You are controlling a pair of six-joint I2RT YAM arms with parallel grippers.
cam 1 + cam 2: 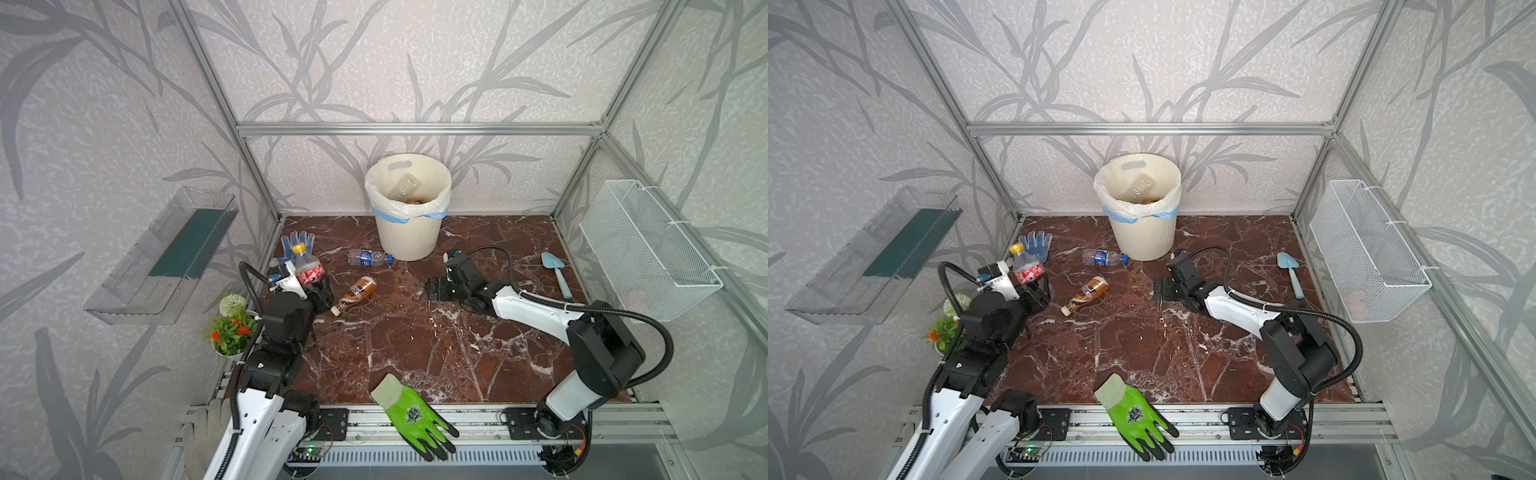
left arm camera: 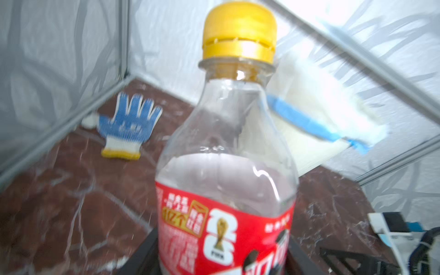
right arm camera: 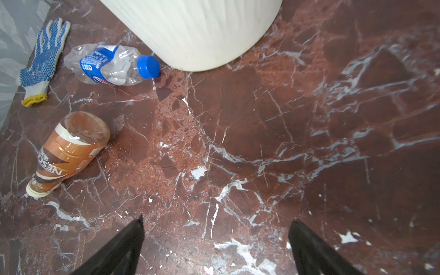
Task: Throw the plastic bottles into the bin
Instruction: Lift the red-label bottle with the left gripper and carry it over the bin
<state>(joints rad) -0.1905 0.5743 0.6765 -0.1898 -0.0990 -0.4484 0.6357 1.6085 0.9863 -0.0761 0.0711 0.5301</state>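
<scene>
gripping the clear plastic bottle with the red label and yellow cap low on its body, the left gripper was clenched around it and held it upright, cap up, its long axis close to vertical, at the left edge of the dark red marble tabletop. its base was well clear of the marble.

the cream ribbed round plastic bin stood well apart from it, toward the back wall and toward the middle. in the left wrist view its blue-banded liner showed behind the bottle's shoulder. judging by this, the carry had to go up over the rim and across toward the middle, and the left arm was the one to make it.

the crushed clear bottle with the blue label and blue cap lay on its side between gripper and bin, cap just beside the bin's foot. the brown-labelled bottle with the white cap lay slantwise between the two grippers, cap toward the front.

the right gripper hung low over bare marble, jaws spread and empty, nearer the bin. a clear unlabelled bottle leaned inside the bin.
</scene>
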